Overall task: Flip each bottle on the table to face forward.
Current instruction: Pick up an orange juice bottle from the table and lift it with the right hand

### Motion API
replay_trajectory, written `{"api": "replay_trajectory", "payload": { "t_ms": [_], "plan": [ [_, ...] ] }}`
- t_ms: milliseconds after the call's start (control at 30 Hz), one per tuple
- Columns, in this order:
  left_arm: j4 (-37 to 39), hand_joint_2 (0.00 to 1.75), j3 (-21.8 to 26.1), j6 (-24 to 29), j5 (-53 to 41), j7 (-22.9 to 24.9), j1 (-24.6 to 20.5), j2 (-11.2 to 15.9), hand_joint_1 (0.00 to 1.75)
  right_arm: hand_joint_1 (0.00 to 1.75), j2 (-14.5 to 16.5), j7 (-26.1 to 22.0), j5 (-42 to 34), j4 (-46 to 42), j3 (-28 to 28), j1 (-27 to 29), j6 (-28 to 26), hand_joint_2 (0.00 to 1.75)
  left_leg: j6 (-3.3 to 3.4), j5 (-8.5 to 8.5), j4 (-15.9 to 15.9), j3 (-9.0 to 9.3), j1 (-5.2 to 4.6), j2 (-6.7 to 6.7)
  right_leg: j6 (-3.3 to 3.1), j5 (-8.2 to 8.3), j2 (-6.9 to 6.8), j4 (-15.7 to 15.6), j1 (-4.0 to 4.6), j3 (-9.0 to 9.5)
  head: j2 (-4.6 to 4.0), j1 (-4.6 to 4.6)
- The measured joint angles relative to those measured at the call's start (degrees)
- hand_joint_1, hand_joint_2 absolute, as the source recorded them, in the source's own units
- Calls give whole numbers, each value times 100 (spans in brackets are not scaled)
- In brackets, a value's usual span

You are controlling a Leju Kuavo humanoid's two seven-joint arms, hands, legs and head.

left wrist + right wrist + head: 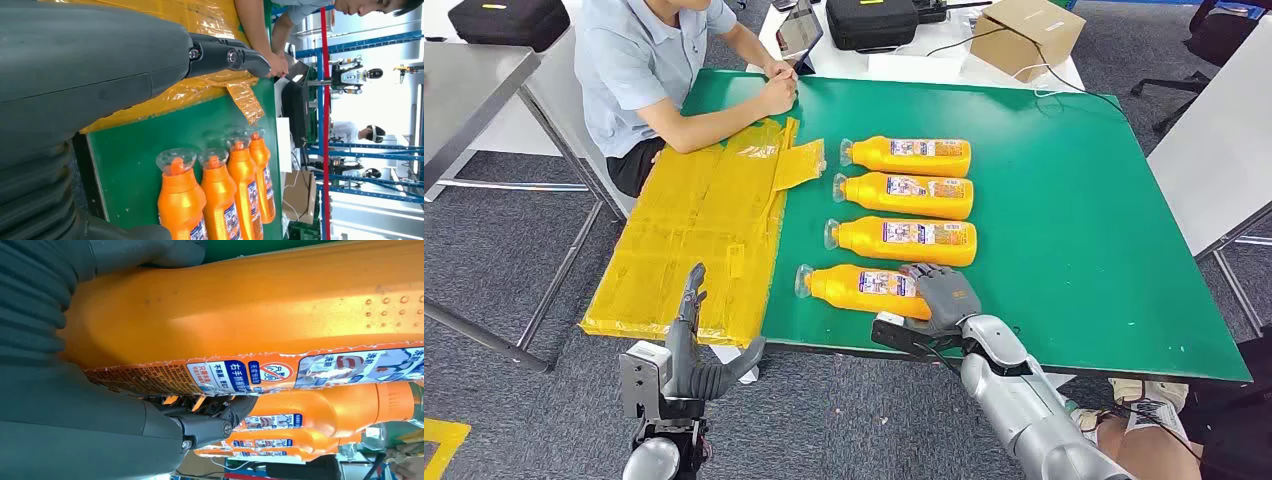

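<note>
Four orange bottles lie on their sides in a row on the green table, clear caps pointing toward the yellow sheet that covers the table's left part. The nearest bottle sits close to the table's front edge; the second bottle, third bottle and farthest bottle lie behind it, each near the next and roughly parallel, labels turned up.

The right hand rests on the base end of the nearest bottle — the silver forearm rises from below the table's front edge, the wrist bends over that edge, and the dark fingers curl over the bottle's top and far side. In the right wrist view the thumb and a finger wrap the orange body right at the label's edge, so the hand grips the nearest bottle.

The left hand hangs off the table, in front of the yellow sheet's near corner, fingers stretched upward and apart with the thumb out to the side, holding nothing. In the left wrist view a long dark finger reaches out across the yellow sheet.

A person in a light blue shirt sits at the table's far left corner, forearms resting on the table by the sheet — hands together. Behind the table stand a black case and a cardboard box.
</note>
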Motion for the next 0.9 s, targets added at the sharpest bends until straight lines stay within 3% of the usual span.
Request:
{"api": "replay_trajectory", "payload": {
  "t_ms": [467, 600, 733, 833, 900],
  "plan": [
    [13, 175, 5, 10, 11, -10, 2, 3, 0, 175, 4, -74, -205, 36, 1, 15, -15, 175, 0, 0, 0, 4, 0, -1, 0, 0, 0, 0, 0, 3, 0, 1],
    [25, 175, 18, 51, 211, 6, -5, 1, 0, 175, 23, -513, -954, -37, -105, 122, 79, 175, 0, -1, 0, 11, 0, 1, 0, 0, 0, -1, 1, 9, 0, 0],
    [158, 175, 39, 151, 548, 370, -54, -31, 0, 175, 209, -1120, -2072, -795, -285, 606, 326, 175, -1, -1, 0, 7, 0, -2, -1, -1, 0, 1, 3, 7, 0, 1],
    [394, 175, -73, 704, -346, 351, -112, -45, 0, 175, 461, -1202, -2608, -1682, -289, 962, 315, 175, -2, 0, 0, 1, 2, 0, -2, -1, 0, 2, 5, -2, 0, -2],
    [486, 175, -236, 755, -818, 242, -128, -63, 0, 175, 624, -1241, -2941, -2212, -286, 1078, 222, 175, -2, 1, 0, 0, 4, 0, -3, -2, -1, 2, 5, -3, 0, -1]
  ]
}}
